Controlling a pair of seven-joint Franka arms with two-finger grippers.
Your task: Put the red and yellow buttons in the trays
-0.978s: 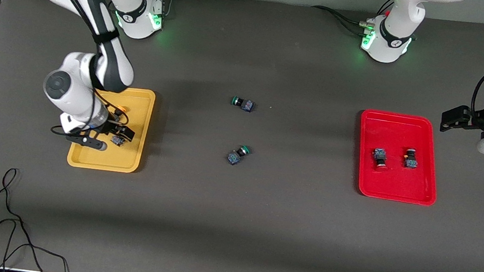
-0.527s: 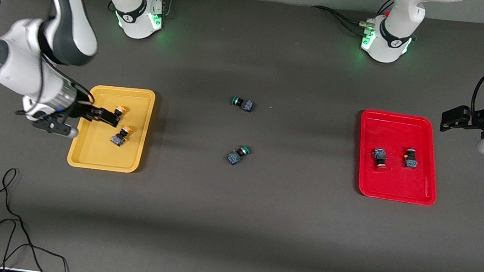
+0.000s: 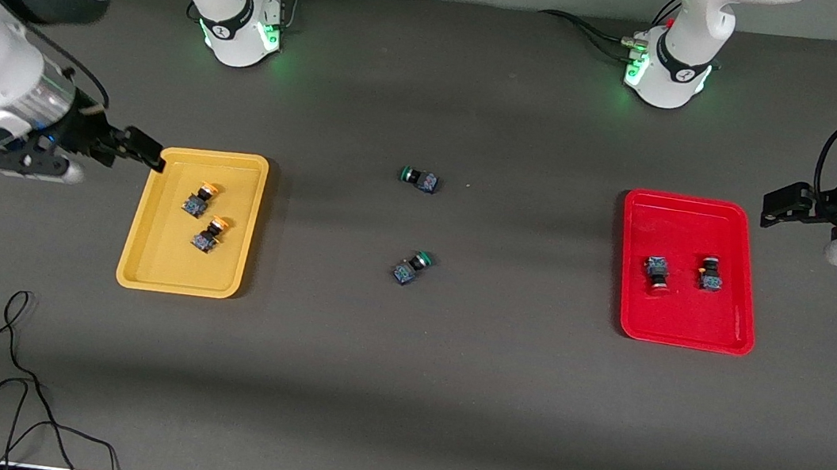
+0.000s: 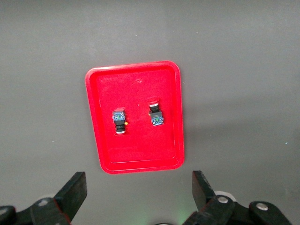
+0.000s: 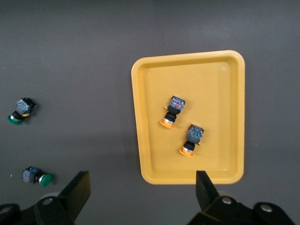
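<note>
The yellow tray [image 3: 143, 265] holds two yellow-capped buttons [image 3: 197, 200] [image 3: 210, 235], lying side by side. My right gripper [image 3: 141, 151] hangs open and empty over the table, just off that tray's corner toward the right arm's end. The right wrist view shows the yellow tray [image 5: 220, 75] and both buttons [image 5: 172, 110] [image 5: 191, 139] past the open right gripper [image 5: 140, 185]. Two red-capped buttons [image 3: 656, 273] [image 3: 710, 275] lie in the red tray [image 3: 683, 323]. My left gripper [image 3: 782, 204] waits open beside it; the left wrist view shows the tray [image 4: 101, 154] past that gripper [image 4: 138, 185].
Two green-capped buttons [image 3: 420, 178] [image 3: 412, 267] lie on the dark mat midway between the trays. A loose black cable [image 3: 10, 376] curls near the front edge at the right arm's end. The arm bases [image 3: 240, 25] [image 3: 666, 74] stand along the back.
My right gripper has risen and pulled away from over the yellow tray toward the right arm's end, leaving the second yellow-capped button lying in the tray. The left arm has not moved.
</note>
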